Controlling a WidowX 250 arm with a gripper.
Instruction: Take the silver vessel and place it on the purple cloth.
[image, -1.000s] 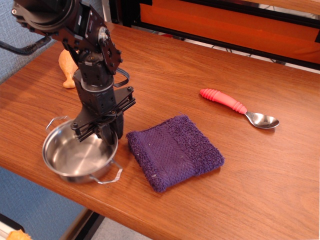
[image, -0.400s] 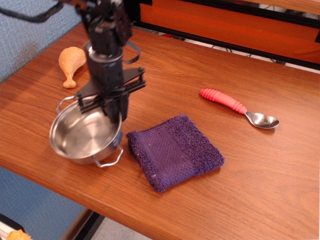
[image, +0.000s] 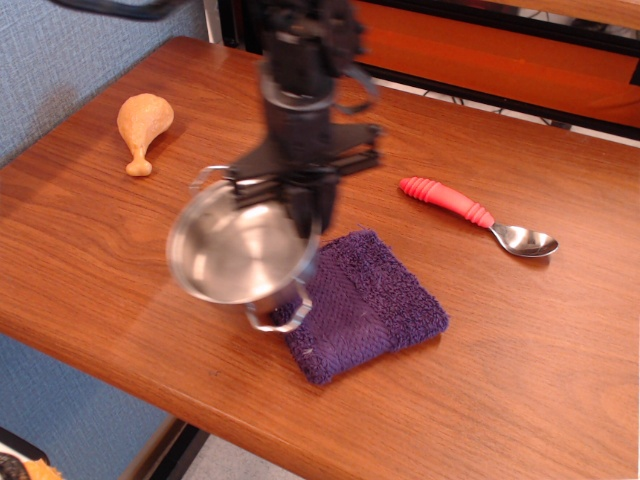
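The silver vessel (image: 236, 255) is a shallow shiny steel pan with wire loop handles. It hangs tilted in the air, lifted off the table, over the left edge of the purple cloth (image: 370, 305). My gripper (image: 300, 205) is shut on the pan's far right rim and points down from above. The image is blurred with motion. The purple cloth lies flat near the table's front edge, its left corner hidden behind the pan.
A red-handled metal spoon (image: 470, 214) lies to the right behind the cloth. An orange toy chicken drumstick (image: 140, 124) lies at the far left. The wooden table's front edge (image: 200, 400) runs close below the cloth.
The gripper has lifted the pan off the table and carried it up and to the right, from the front left to over the cloth's left edge. The cloth and spoon have not moved.
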